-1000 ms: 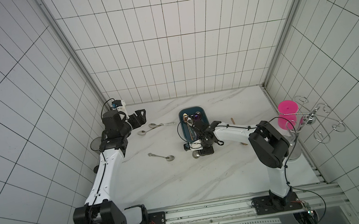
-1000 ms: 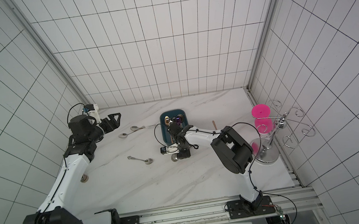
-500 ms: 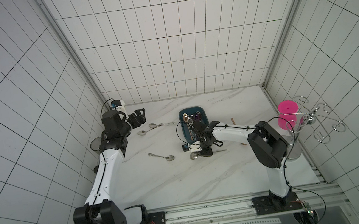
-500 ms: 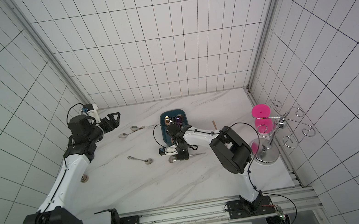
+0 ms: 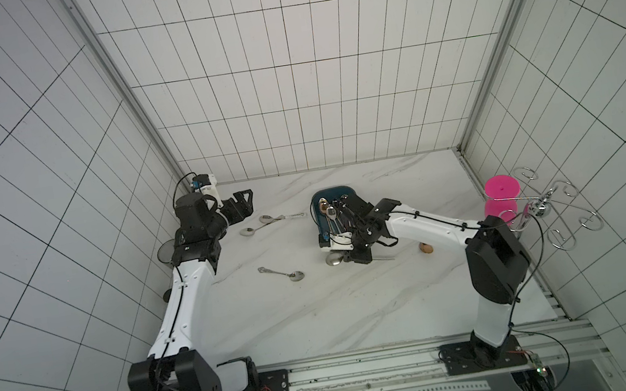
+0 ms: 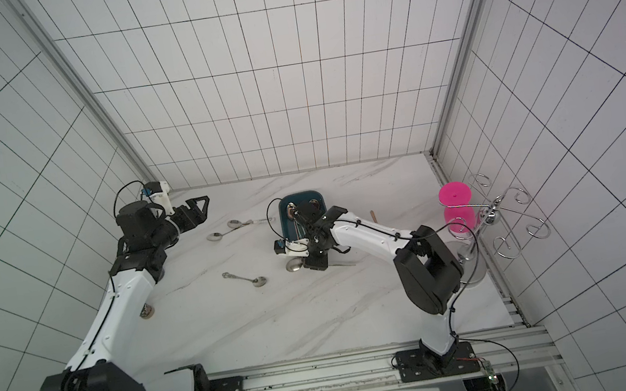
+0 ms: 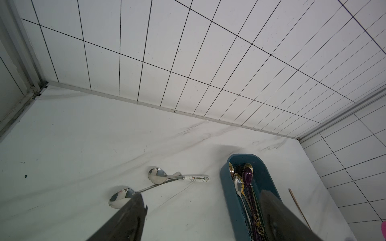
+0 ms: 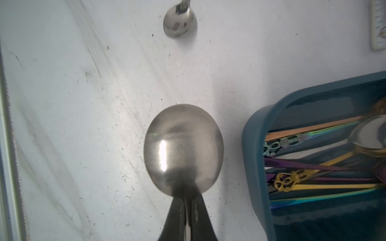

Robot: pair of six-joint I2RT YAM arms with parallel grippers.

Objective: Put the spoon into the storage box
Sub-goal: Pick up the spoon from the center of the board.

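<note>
A steel spoon is held up off the table just outside the near end of the storage box, a dark teal tray holding several spoons. My right gripper is shut on this spoon's handle right behind the bowl. In both top views the bowl pokes out from under the right gripper, in front of the storage box. My left gripper hovers open and empty at the back left, above two loose spoons.
Two spoons lie crossed left of the box. An ornate spoon rests mid-table. A pink cup hangs on a wire rack at the right. A grey tumbler stands by the left wall.
My right gripper's jaws have closed on the spoon's handle in front of the box. The left arm has stayed still.
</note>
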